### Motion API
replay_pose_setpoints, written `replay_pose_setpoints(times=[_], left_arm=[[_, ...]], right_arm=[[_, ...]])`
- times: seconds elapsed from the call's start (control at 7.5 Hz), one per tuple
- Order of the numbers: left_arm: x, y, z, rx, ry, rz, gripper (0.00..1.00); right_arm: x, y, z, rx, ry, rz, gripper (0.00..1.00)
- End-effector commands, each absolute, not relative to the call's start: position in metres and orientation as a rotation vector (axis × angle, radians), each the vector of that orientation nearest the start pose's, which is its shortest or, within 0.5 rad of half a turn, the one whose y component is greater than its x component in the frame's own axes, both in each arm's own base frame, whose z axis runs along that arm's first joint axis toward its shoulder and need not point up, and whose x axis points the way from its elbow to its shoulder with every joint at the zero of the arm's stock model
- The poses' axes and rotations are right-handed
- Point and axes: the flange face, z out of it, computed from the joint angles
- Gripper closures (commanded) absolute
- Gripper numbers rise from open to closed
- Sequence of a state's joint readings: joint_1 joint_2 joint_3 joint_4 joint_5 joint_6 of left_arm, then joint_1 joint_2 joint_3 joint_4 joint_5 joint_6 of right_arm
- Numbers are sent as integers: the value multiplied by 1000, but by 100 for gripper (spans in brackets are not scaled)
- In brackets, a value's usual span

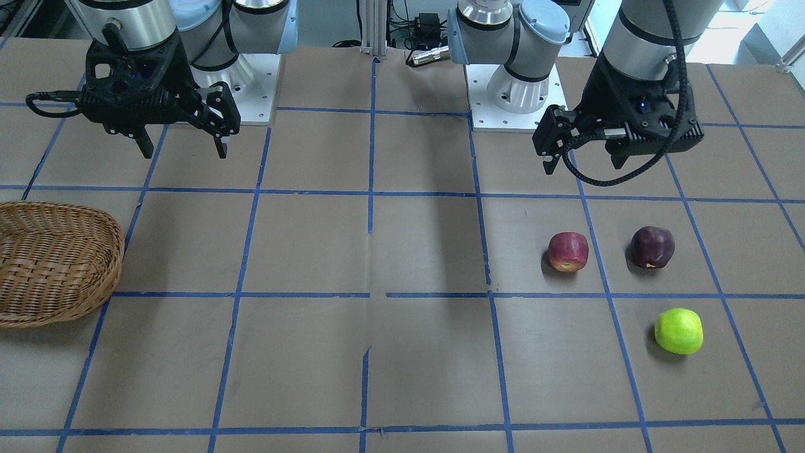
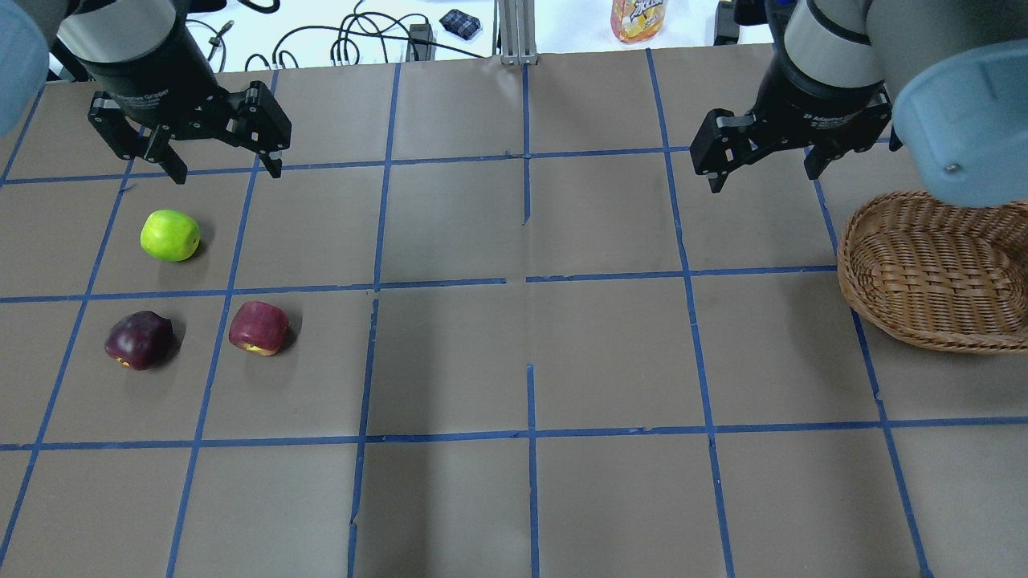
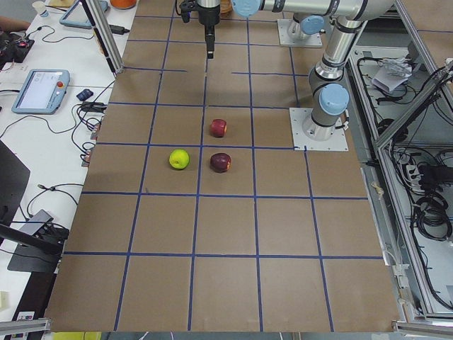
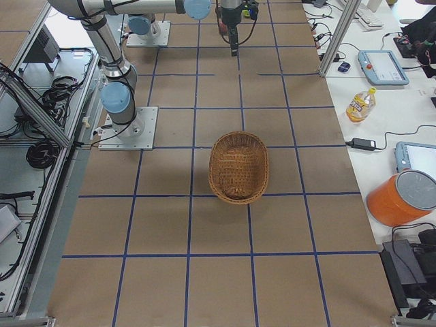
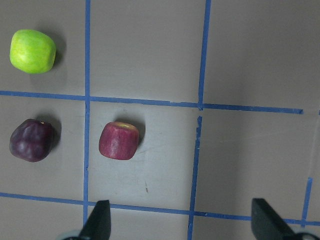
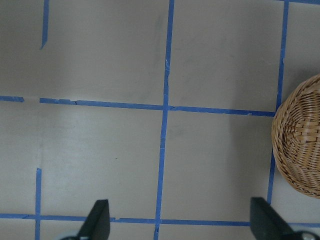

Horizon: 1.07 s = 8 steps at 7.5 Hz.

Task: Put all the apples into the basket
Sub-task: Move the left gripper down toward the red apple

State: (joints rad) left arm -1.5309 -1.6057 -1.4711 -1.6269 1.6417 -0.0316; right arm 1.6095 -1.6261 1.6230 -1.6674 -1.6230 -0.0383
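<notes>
Three apples lie apart on the table on my left side: the red apple [image 1: 568,251] [image 2: 259,327] [image 5: 119,141], the maroon apple [image 1: 653,247] [image 2: 139,339] [image 5: 31,140] and the green apple [image 1: 678,331] [image 2: 170,235] [image 5: 32,51]. My left gripper [image 2: 226,170] [image 1: 582,165] [image 5: 181,220] hangs open and empty above the table near them. The wicker basket [image 1: 38,211] [image 2: 923,273] [image 6: 300,135] [image 4: 238,167] stands empty on my right side. My right gripper [image 2: 763,178] [image 1: 184,152] [image 6: 180,220] hangs open and empty beside it.
The table is brown with a blue tape grid. The two arm bases [image 1: 516,94] [image 1: 242,82] stand on my edge. A juice bottle [image 2: 638,18], cables and a teach pendant [image 4: 383,67] lie beyond the far edge.
</notes>
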Motion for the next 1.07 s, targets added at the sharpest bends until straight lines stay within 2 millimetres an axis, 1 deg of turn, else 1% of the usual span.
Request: replay_pose_setpoints(times=[0.0, 0.13, 0.27, 0.4, 0.53, 0.67, 0.8, 0.93], left_arm=[[-104, -509, 515, -111, 3067, -6, 0], [-105, -504, 509, -105, 3066, 24, 0], [-101, -502, 493, -35, 3067, 93, 0], [-85, -496, 479, 23, 3063, 132, 0], [-48, -498, 479, 98, 3087, 140, 0], [-9, -507, 454, 153, 3166, 199, 0], [5, -510, 427, 111, 3218, 257, 0], [8, -513, 395, 114, 3212, 223, 0]], right_arm=[[147, -472, 498, -121, 3187, -157, 0], [147, -472, 499, -121, 3187, -159, 0], [147, -472, 498, -121, 3187, -157, 0], [146, -472, 498, -118, 3188, -157, 0], [147, -472, 498, -121, 3187, -157, 0], [146, -472, 498, -118, 3188, -157, 0], [147, -472, 498, -121, 3187, -157, 0], [147, -472, 498, -121, 3187, -157, 0]])
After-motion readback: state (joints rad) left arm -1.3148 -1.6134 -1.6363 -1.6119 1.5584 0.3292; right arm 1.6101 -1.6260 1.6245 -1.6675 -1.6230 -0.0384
